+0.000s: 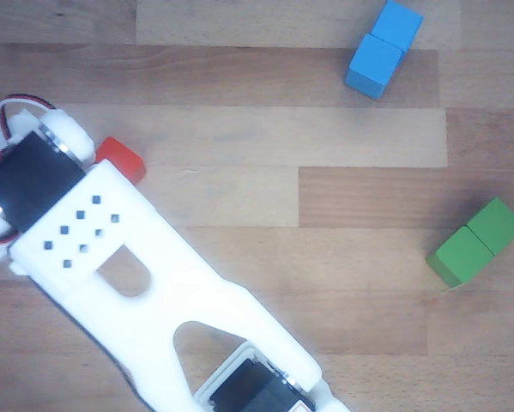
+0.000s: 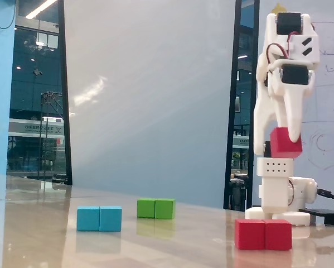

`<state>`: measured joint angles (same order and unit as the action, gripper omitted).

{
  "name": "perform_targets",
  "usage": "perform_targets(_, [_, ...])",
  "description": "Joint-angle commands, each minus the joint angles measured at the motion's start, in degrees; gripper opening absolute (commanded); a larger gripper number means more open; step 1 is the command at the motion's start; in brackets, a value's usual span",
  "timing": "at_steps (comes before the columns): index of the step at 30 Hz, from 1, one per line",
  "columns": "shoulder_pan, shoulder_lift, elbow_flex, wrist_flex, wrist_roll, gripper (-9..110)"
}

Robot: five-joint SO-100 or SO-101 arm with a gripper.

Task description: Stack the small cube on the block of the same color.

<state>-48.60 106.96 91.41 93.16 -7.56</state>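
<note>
In the fixed view the tool (image 2: 286,144) hangs high above the desk (image 2: 155,240), its two fingers pinching the small cube (image 2: 284,143) between them. The cube sits a little tilted in the grip, well above the block of the same color (image 2: 264,234), which lies flat on the desk at the near right, just in front of the arm's base. In that view the cube looks slightly right of the block's middle seam, though depth cannot be judged from there. In the other view only a red corner of the small cube (image 1: 122,158) shows beside the arm's white body, which hides whatever lies beneath it; the red block cannot be seen there.

The step in hand appears to be carrying the cube over the red block and setting it down. To do it well, the arm should bring the cube squarely over one half of the block, level its lower face, and descend slowly until the faces meet before spreading the fingers. Letting go from a height or at a tilt could send the cube off the edge. The blue block (image 2: 99,218) and green block (image 2: 155,208) lie well to the left and pose no obstacle.
</note>
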Motion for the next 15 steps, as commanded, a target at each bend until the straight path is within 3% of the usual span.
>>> perform_targets(1, [-0.62, -1.14, -5.45, -0.97, 0.35, 16])
perform_targets(15, [8.00, -11.43, -5.45, -7.65, 0.09, 16])
